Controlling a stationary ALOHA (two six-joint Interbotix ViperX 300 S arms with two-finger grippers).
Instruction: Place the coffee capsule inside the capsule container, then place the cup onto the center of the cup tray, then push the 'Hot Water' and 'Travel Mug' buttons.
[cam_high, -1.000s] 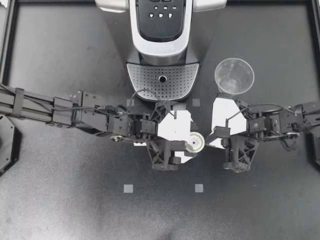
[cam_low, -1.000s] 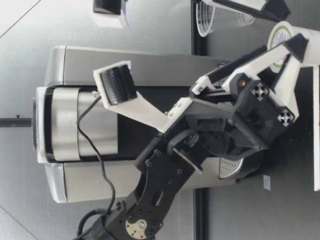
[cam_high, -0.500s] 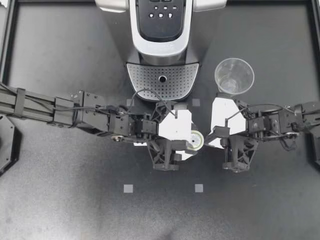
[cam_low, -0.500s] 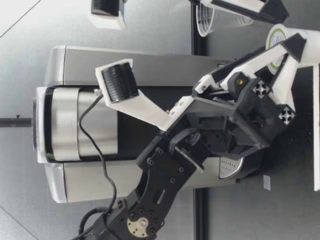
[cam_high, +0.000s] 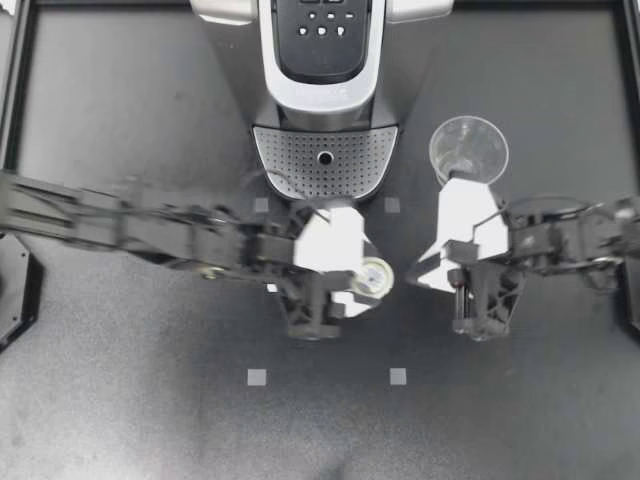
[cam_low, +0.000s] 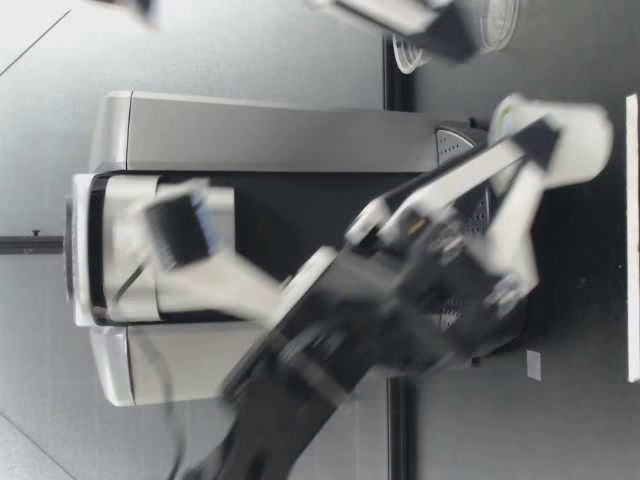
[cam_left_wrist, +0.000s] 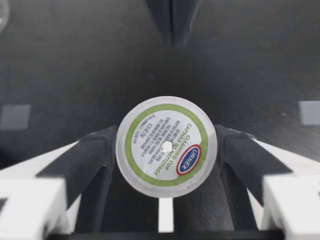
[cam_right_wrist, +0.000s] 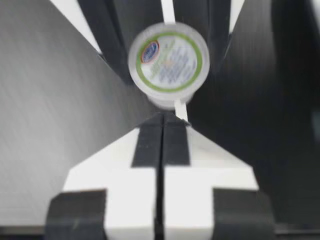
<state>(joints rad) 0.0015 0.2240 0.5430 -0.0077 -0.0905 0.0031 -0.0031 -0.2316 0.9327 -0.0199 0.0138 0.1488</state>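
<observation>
In the top view my left gripper (cam_high: 372, 277) is shut on the coffee capsule (cam_high: 375, 275), a white pod with a green-ringed lid, in front of the coffee machine (cam_high: 325, 60). The left wrist view shows both dark fingers (cam_left_wrist: 95, 155) pressed against the capsule (cam_left_wrist: 166, 146) from two sides. In the low view the capsule (cam_low: 560, 135) hangs a little above the table. My right gripper (cam_high: 410, 280) is shut and empty, and the capsule (cam_right_wrist: 168, 59) lies just ahead of its tips (cam_right_wrist: 162, 120). The clear cup (cam_high: 468, 150) stands upright beside the perforated cup tray (cam_high: 290, 160).
The machine's button panel (cam_high: 322, 30) faces up at the back, and its lid looks shut. Small grey squares (cam_high: 257, 377) mark the dark table. A black frame (cam_high: 12, 90) borders the workspace.
My left gripper closed on the capsule, then lifted it and carried it slightly to the left; the arm is blurred with motion. My right arm has shifted a little.
</observation>
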